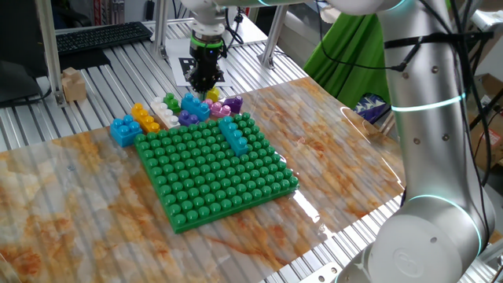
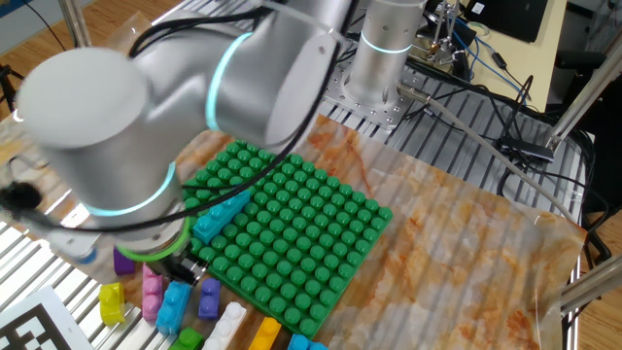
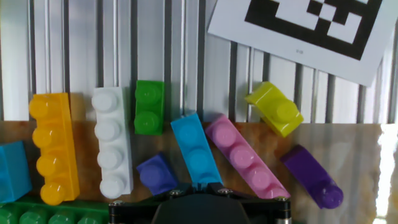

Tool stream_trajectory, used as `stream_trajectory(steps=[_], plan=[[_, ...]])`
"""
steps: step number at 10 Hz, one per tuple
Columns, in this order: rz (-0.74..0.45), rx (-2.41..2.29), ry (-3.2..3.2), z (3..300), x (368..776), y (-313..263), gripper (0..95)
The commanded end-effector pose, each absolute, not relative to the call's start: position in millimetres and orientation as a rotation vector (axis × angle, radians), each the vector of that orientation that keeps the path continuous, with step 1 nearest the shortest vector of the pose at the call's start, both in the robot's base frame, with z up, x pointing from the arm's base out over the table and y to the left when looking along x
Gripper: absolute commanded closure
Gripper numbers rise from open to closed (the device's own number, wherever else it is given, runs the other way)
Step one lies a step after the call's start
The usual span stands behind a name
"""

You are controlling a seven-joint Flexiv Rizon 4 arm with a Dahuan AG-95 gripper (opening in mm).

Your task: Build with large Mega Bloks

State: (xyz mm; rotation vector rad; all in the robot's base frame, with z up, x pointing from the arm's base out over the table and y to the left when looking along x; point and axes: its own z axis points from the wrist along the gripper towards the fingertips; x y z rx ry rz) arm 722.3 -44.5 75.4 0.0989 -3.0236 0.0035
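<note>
My gripper (image 1: 206, 83) hangs above a row of loose Mega Bloks just beyond the far edge of the green baseplate (image 1: 212, 177). In the hand view its jaws (image 3: 194, 185) stand close together with nothing between them, right over the near end of a light blue brick (image 3: 194, 148). Around that brick lie a small purple brick (image 3: 157, 174), a pink brick (image 3: 245, 157), a long purple brick (image 3: 311, 176), a lime-yellow brick (image 3: 275, 109), a green brick (image 3: 149, 107), a white brick (image 3: 111, 142) and an orange-yellow brick (image 3: 55, 146). A teal brick (image 1: 233, 134) is fixed on the baseplate.
A blue block (image 1: 124, 130) sits at the baseplate's left corner. A printed marker sheet (image 3: 305, 28) lies on the metal slats beyond the bricks. A small wooden block (image 1: 73, 83) stands at far left. The arm's base (image 1: 428, 157) rises at right.
</note>
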Motion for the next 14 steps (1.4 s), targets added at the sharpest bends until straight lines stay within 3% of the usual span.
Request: stream_trajectory(steps=[1, 3, 4, 6, 7, 14], plan=[[-0.016, 0.129, -3.035, 75, 721, -44, 95.0], [0.004, 0.157, -3.039, 75, 721, -44, 95.0], [0.032, 0.151, -3.045, 75, 721, -44, 57.0], [0.09, 0.149, -3.055, 70, 724, -42, 57.0], [0.089, 0.145, -3.058, 67, 725, -42, 38.0], [0.081, 0.142, -3.069, 48, 735, -39, 38.0]])
